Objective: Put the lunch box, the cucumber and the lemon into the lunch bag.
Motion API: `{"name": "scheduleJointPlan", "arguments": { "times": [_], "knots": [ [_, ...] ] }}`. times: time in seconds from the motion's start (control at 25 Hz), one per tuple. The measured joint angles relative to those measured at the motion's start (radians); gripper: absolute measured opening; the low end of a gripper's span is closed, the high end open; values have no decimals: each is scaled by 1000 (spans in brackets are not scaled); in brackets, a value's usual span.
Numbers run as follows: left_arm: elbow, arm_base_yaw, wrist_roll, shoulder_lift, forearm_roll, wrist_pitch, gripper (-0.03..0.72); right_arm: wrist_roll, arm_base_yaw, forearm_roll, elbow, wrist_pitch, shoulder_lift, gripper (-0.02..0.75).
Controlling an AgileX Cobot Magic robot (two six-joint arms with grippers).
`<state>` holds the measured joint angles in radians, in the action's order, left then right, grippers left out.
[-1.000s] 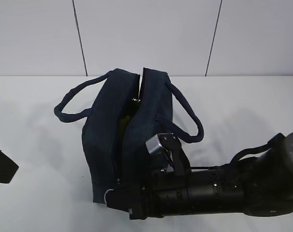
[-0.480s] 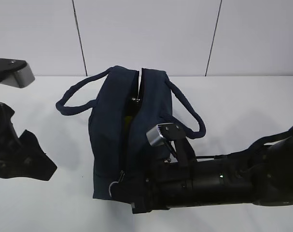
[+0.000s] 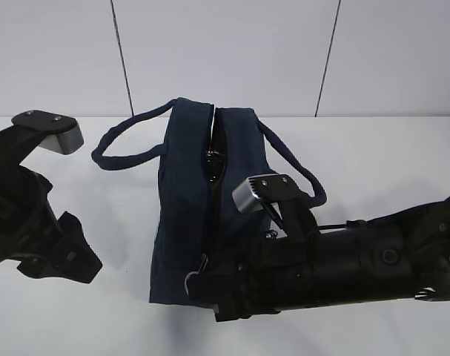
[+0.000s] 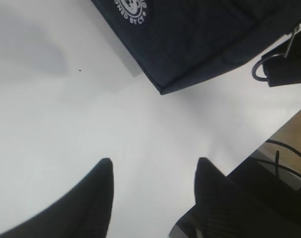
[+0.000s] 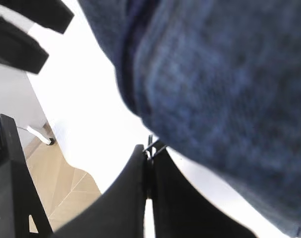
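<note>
Lunch bag (image 3: 202,215) stands mid-worktop (image 3: 388,163), its top zip gaping narrowly. Right tool (image 5: 148,166) is pinched closed on the metal ring pull (image 4: 263,67) at the bag's near end. Left tool (image 4: 152,173) hovers spread and empty above the bare worktop, beside the bag.

Item count: one lunch bag (image 3: 210,208), fitted with two loop handles and one metal ring pull (image 4: 263,68). Two grippers are present: one left gripper (image 4: 152,171), one right gripper (image 5: 148,166).
</note>
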<state>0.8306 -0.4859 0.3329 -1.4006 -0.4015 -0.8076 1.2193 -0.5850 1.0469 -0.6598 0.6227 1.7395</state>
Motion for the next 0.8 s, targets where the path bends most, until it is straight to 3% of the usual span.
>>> {"name": "scheduleJointPlan", "arguments": {
  "times": [0.28, 0.6, 0.8],
  "knots": [
    [0, -7, 60, -3, -63, 0, 379, 76, 0, 52, 0, -24, -39, -11],
    [0, -129, 96, -23, -84, 81, 379, 122, 0, 66, 0, -33, -60, -13],
    [0, -147, 101, -66, -77, 110, 379, 138, 0, 74, 0, -38, -86, -13]
  ]
}}
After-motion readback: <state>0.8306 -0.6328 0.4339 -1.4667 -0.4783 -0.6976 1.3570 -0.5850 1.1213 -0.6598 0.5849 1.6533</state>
